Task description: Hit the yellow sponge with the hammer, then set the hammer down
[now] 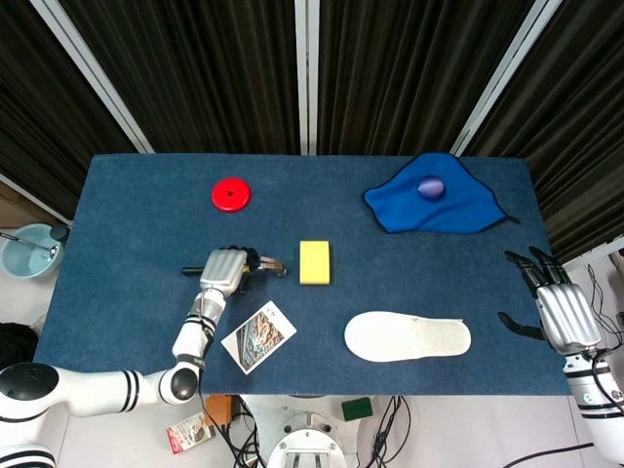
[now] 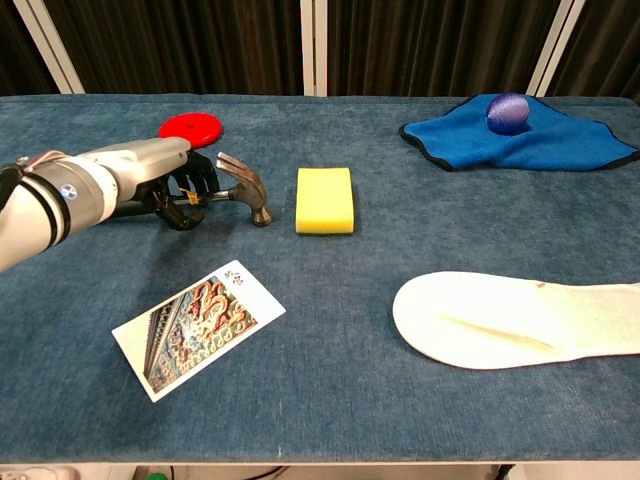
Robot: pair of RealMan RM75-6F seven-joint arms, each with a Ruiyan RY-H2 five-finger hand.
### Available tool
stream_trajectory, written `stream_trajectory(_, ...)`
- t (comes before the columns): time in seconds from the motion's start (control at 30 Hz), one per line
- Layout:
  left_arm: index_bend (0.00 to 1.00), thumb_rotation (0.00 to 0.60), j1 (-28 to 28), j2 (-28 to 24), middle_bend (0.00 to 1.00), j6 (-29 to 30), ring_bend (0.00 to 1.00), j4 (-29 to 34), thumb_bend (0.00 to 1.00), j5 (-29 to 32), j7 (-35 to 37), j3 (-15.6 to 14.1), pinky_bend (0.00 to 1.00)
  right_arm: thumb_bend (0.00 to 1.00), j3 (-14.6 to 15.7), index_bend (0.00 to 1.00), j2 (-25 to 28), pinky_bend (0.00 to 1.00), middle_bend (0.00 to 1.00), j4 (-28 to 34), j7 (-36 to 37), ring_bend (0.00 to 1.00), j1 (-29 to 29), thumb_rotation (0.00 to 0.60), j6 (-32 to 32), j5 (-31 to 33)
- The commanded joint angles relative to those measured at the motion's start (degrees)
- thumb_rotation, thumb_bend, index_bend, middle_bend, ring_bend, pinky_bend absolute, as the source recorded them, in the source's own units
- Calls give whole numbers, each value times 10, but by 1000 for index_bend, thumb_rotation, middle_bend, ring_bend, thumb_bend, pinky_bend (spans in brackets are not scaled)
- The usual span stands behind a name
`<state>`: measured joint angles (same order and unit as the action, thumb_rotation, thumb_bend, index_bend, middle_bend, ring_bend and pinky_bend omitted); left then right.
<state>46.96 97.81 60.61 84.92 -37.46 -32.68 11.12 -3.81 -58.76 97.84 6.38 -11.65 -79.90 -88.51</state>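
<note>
— What does the head view give you?

— A blue table (image 1: 127,224). The left hand (image 1: 223,270) lies over the handle of the hammer (image 1: 264,263), fingers curled down around it; the hammer head pokes out toward the yellow sponge (image 1: 314,261), just beside it but apart. A red disc (image 1: 231,194) sits well behind the hand. A picture card (image 1: 258,336) lies near the table's front edge, just to the right of the forearm. To the right of that is a white insole (image 1: 408,336), and at the far right corner a blue cloth (image 1: 439,207) with a purple ball (image 1: 430,186) resting on it. The right hand (image 1: 556,302) hangs off the table's right edge, fingers apart, holding nothing.

— And the chest view?

— The left hand (image 2: 165,185) shows low on the left, dark fingers wrapped on the hammer (image 2: 240,190) handle, its steel head resting on the table just left of the yellow sponge (image 2: 325,199), a narrow gap between. Nothing lies in that gap. The red disc (image 2: 191,127) is right behind the hand. The picture card (image 2: 199,327) lies tilted in the foreground, the white insole (image 2: 510,320) to the right, the blue cloth (image 2: 530,143) and purple ball (image 2: 509,112) far back right. The right hand is out of this view.
</note>
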Motion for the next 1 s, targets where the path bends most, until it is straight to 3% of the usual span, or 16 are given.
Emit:
stream_trajectory(0.03, 371, 600, 0, -1, 359, -3, 290, 1, 413, 1, -1, 0, 346, 184, -1, 123, 1, 138, 190, 1, -1, 45, 0, 600, 0, 0)
stream_trajectory(1.0, 460, 600, -2, 1, 435, -17, 349, -6, 584, 10, 0, 3, 365, 185, -2, 123, 4, 138, 191, 5, 1, 45, 1, 600, 4, 5)
